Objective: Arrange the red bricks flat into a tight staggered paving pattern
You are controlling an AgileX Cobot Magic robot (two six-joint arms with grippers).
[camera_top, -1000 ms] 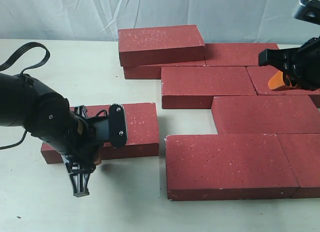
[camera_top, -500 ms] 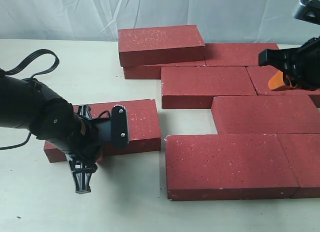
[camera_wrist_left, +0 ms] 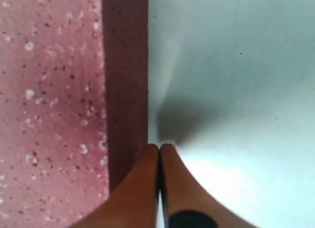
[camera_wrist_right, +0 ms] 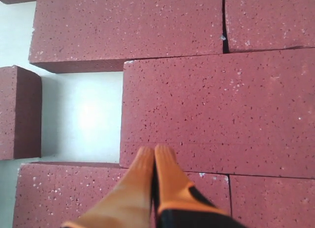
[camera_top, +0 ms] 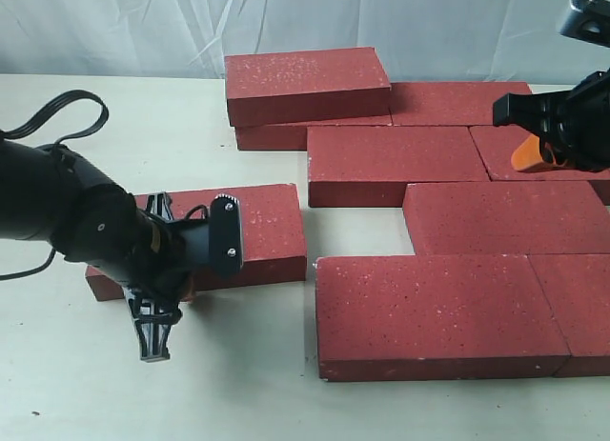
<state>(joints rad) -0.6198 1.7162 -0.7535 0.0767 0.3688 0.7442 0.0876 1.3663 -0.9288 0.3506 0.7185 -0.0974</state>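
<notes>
- Exterior view: nine red bricks [camera_top: 396, 163] counted. Seven lie flat in a staggered patch on the right of the table [camera_top: 238, 393], sides touching; a stacked brick [camera_top: 305, 79] rests on top of the patch's back-left one; a loose brick [camera_top: 262, 233] lies flat to the left, slightly skewed, close to the patch's front-left corner with bare table between. The left arm [camera_top: 76, 222] covers that brick's left part; of the left gripper [camera_top: 188, 290] only a bit of orange shows at the brick's near side, so its opening cannot be read here. The right gripper [camera_top: 522, 160] is over the patch's back right, orange fingers together, holding nothing.
- Left wrist view: this shows what the exterior view hides. The left gripper [camera_wrist_left: 160, 149] has its two orange fingers pressed together with only a hairline slit, nothing between them; the tips sit at the foot of the loose brick's [camera_wrist_left: 49, 90] side face, where it meets the table [camera_wrist_left: 236, 65]. One brick is visible here.
- Right wrist view: the right gripper [camera_wrist_right: 155, 150] is closed the same way and empty; its tips lie over one patch brick [camera_wrist_right: 221, 100], and contact cannot be told. Parts of seven bricks are counted; the seams are tight, and a pocket of bare table [camera_wrist_right: 81, 114] is enclosed by four of them.
</notes>
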